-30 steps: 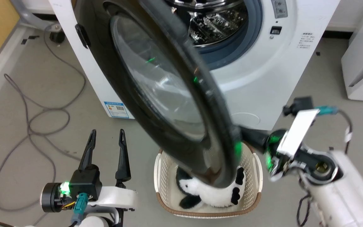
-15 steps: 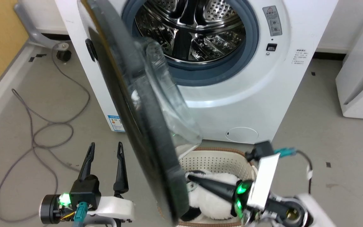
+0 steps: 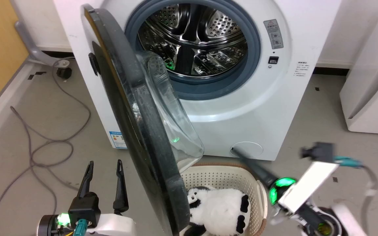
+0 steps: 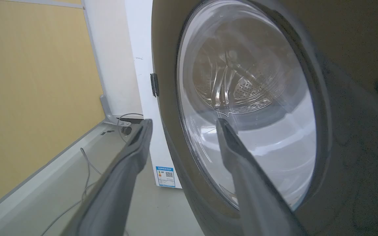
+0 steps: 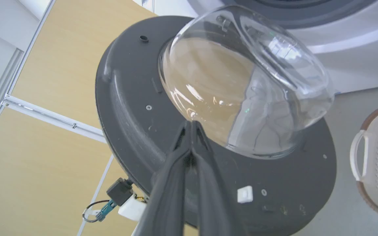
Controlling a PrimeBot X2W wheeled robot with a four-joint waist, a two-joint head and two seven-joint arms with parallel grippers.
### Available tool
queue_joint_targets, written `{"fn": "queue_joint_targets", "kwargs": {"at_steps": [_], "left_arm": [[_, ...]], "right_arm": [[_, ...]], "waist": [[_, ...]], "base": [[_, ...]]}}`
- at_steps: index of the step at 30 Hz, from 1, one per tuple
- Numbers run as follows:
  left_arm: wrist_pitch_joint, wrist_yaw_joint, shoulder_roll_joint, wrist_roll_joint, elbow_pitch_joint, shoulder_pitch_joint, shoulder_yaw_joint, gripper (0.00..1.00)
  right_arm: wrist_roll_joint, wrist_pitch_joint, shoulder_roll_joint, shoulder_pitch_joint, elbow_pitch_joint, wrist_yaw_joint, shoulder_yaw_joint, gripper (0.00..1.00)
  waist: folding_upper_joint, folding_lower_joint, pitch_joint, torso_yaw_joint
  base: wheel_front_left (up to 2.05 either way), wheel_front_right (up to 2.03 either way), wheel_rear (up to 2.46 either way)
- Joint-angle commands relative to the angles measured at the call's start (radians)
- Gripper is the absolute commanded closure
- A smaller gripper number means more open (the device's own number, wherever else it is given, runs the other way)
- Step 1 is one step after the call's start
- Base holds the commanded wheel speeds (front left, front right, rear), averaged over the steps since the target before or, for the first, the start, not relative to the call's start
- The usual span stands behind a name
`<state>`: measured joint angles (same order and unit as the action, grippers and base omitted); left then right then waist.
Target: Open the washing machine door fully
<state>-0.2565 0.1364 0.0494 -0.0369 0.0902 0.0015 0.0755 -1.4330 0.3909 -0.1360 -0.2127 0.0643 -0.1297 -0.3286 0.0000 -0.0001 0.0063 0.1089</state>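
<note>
Jaws of the left gripper (image 3: 105,163) stand apart and empty beside the washing machine door (image 3: 143,131); those of the right gripper (image 3: 237,152) are pressed together, holding nothing. Door stands swung out from the washing machine (image 3: 241,105), drum (image 3: 192,39) exposed.

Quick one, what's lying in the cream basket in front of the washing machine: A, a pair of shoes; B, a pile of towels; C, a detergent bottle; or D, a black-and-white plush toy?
D: the head view shows a fluffy black-and-white plush toy lying inside the basket, on the floor in front of the washing machine.
</note>
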Motion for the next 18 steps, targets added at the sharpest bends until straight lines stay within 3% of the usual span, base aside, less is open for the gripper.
{"fn": "queue_joint_targets", "kwargs": {"at_steps": [1,5,10,13,18], "left_arm": [[-0.005,-0.006,0.001,0.008,0.0,0.011,-0.005,0.0],[-0.005,-0.008,0.001,0.009,0.0,0.013,-0.009,0.0],[-0.005,-0.007,0.001,0.008,0.0,0.02,-0.013,0.0],[-0.005,-0.006,0.001,0.009,-0.002,0.026,-0.016,0.0],[-0.005,-0.006,0.001,0.009,-0.006,0.03,-0.02,0.0]], "right_arm": [[0.055,-0.071,-0.019,0.015,-0.023,-0.001,0.01,1.0],[0.262,-0.321,-0.087,0.021,-0.041,-0.001,0.0,1.0],[0.434,-0.602,-0.136,0.04,0.002,-0.001,0.007,1.0],[0.662,-0.649,-0.15,0.049,0.06,-0.001,0.085,1.0],[1.05,-0.652,-0.033,0.097,-0.023,-0.001,0.313,1.0]], "waist": [[0.0,0.0001,-0.003,-0.004],[0.0,0.0001,-0.011,-0.01],[0.0,0.0001,-0.022,-0.02],[0.0,0.0001,-0.027,-0.026],[0.0,0.0001,-0.025,-0.033]], "base": [[0.0,0.0,0.0],[0.0,0.0,0.0],[0.0,0.0,0.0],[0.0,0.0,0.0],[0.0,0.0,0.0]]}}
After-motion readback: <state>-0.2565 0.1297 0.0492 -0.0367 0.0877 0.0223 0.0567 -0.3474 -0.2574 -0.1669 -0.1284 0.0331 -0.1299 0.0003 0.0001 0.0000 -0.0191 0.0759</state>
